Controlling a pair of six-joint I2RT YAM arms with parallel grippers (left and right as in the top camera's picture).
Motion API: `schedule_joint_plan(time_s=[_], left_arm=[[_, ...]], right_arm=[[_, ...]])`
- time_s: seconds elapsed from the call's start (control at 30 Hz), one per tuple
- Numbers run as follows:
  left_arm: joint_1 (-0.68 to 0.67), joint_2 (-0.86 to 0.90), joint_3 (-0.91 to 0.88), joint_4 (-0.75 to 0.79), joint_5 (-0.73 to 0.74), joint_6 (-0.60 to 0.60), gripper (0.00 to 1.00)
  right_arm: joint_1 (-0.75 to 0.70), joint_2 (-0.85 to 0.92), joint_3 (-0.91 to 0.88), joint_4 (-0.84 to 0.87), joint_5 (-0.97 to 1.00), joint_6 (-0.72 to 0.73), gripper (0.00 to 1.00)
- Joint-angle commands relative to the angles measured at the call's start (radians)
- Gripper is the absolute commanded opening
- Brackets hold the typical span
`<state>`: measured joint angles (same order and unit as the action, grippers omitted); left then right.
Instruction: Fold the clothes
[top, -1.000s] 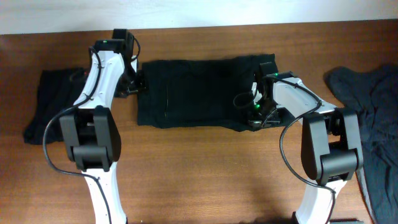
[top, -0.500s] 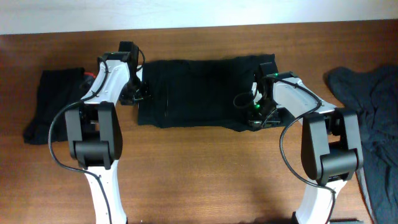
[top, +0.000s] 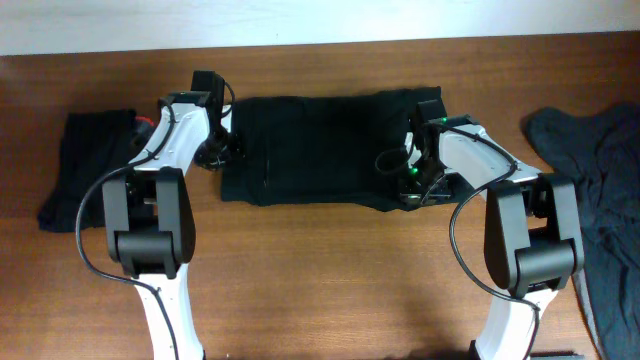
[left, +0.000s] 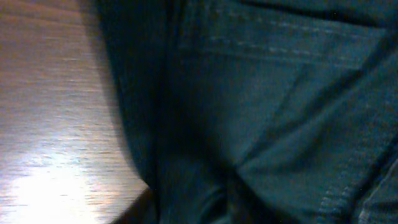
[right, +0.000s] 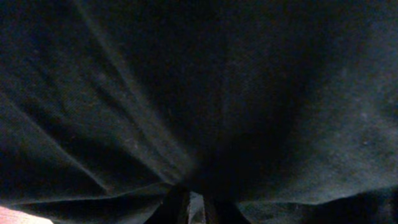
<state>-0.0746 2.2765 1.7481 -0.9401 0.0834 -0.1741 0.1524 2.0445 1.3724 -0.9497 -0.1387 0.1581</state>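
Left pincer (top: 215, 150) swung in since a second ago to the left edge of the black shorts (top: 320, 150) spread flat on the table (top: 330, 280), right pincer (top: 412, 185) at their right edge, the left still closing, the right nearly shut; step judged: gripping both edges, next a synchronized lift-and-fold.

Brown wooden table (top: 320, 285) under indoor light

Its grain runs left to right — a pale strip (top: 320, 20) borders the far edge, and a glare (left: 46, 186) sheens the wood in the left wrist view.
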Motion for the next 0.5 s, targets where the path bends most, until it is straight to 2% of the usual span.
schedule_joint_plan(time_s=[0.0,0.1,0.23,0.47], left_arm=[[0.005,0.084,-0.063,-0.011,-0.019,0.012,0.11],[0.006,0.084,-0.063,-0.014,-0.019,0.012,0.0],[0.006,0.083,-0.054,-0.026,-0.04,0.013,0.0],[0.006,0.077,0.078,-0.135,-0.065,0.042,0.0]], right_arm=[[-0.003,0.023,-0.039,-0.003,0.083,0.015,0.11],[-0.003,0.023,-0.037,-0.006,0.083,0.015,0.04],[-0.003,0.02,0.035,-0.051,0.083,0.015,0.04],[-0.002,0.018,0.375,-0.281,0.012,0.015,0.04]])
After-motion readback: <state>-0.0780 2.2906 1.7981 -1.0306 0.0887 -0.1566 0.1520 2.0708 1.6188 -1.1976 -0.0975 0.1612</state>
